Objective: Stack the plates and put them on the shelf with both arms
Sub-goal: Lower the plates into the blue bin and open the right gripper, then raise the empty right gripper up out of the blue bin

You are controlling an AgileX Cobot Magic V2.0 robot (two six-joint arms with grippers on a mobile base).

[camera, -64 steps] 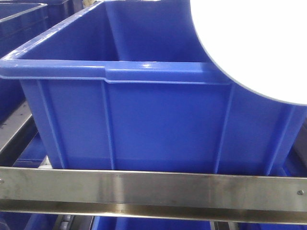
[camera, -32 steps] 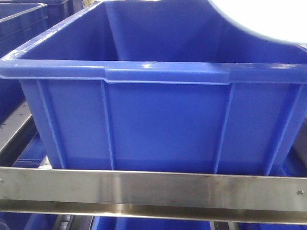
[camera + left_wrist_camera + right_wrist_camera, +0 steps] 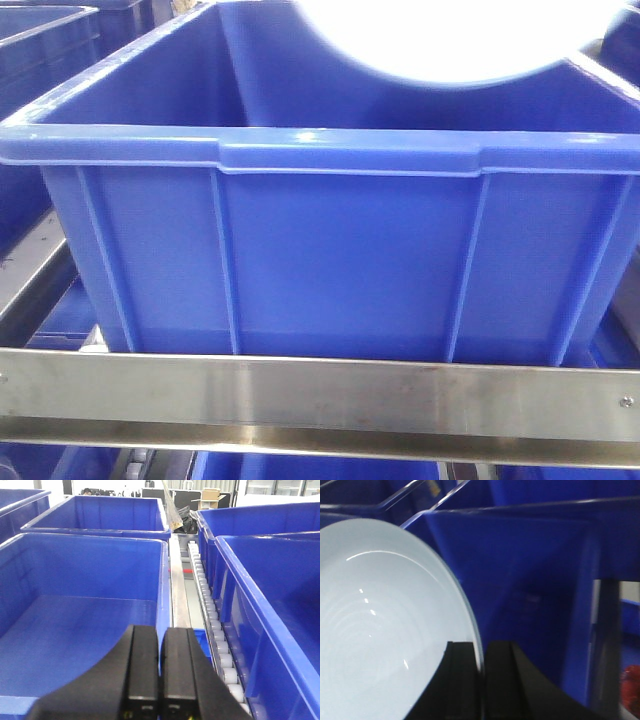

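Since a second ago the plate (image 3: 440, 40) has swung from the upper right of the front view to up over the middle of the blue bin (image 3: 330, 250). Pinched on the plate's rim, the right gripper (image 3: 482, 672) holds it edge-on, probably so it clears the bin walls in transit. The left gripper (image 3: 160, 670) hangs clamped on nothing above another bin (image 3: 85, 620), apparently waiting.
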